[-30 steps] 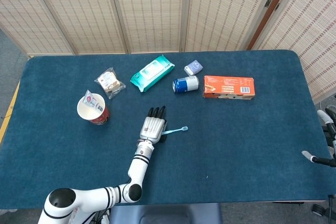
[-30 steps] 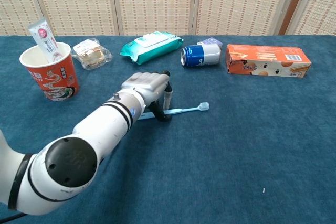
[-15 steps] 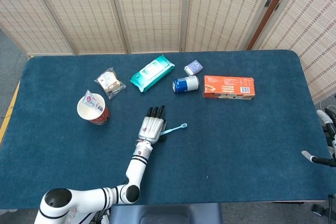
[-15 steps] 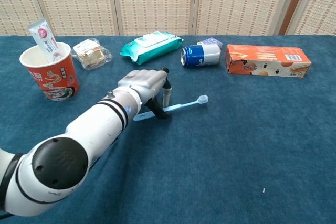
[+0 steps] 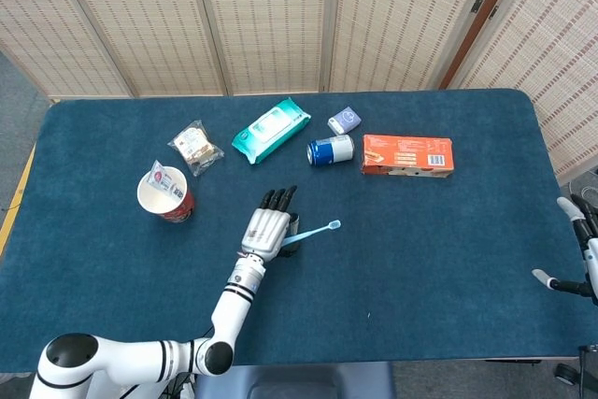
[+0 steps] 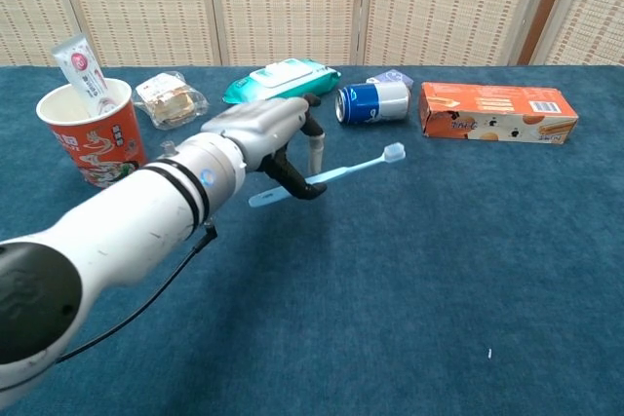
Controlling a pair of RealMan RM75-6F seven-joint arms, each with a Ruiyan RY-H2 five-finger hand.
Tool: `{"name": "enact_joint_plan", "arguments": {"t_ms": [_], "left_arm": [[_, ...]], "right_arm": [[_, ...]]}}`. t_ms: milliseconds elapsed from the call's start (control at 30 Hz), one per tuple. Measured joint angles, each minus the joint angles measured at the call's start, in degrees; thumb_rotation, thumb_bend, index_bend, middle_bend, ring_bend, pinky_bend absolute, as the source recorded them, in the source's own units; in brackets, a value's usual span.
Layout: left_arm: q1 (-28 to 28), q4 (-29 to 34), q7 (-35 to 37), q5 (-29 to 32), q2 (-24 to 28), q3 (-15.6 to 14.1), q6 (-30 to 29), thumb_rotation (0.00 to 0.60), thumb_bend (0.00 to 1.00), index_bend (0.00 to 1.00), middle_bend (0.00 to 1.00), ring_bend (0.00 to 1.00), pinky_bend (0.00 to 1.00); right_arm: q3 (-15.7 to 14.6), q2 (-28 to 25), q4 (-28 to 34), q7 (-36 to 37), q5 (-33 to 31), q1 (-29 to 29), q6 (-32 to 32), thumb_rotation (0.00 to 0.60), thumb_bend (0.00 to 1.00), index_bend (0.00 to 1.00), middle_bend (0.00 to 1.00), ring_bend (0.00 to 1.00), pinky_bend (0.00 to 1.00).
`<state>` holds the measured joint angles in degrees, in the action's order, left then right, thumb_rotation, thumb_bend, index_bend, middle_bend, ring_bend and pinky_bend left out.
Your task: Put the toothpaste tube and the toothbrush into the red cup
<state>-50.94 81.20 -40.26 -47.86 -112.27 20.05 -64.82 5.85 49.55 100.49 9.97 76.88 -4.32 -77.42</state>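
Above the blue desk [image 5: 448, 249], left hand [image 5: 265, 229] pinching the pale blue toothbrush [image 6: 327, 174] between thumb and fingers [image 6: 314, 153], brush head tilted up toward the right. Toothpaste tube [image 6: 84, 68] standing in the red cup [image 6: 95, 133], far left. Right hand [image 5: 577, 254] at desk edge, grasp unclear.

Bright, even, diffuse light; soft faint shadows; sharp focus, no glare.
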Motion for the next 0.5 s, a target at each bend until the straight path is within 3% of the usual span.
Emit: {"name": "enact_joint_plan", "arguments": {"t_ms": [233,500], "left_arm": [[2.36,10.06,-0.26,-1.78,6.96,0.26,-4.12,0.600,0.36,0.61,0.00,0.00,0.00],[4.47,17.87,-0.12,-2.14,15.00,2.57,-7.65,0.600,0.36,0.61,0.00,0.00,0.00]], "right_arm": [[-0.10,0.45,0.07,-1.29,-0.34,-0.44,0.73,0.600,0.00,0.05,0.04,0.00,0.25],[-0.34,0.84,0.27,-2.19,0.02,-0.74,1.03,0.600,0.00,0.05,0.04,0.00,0.25]]}}
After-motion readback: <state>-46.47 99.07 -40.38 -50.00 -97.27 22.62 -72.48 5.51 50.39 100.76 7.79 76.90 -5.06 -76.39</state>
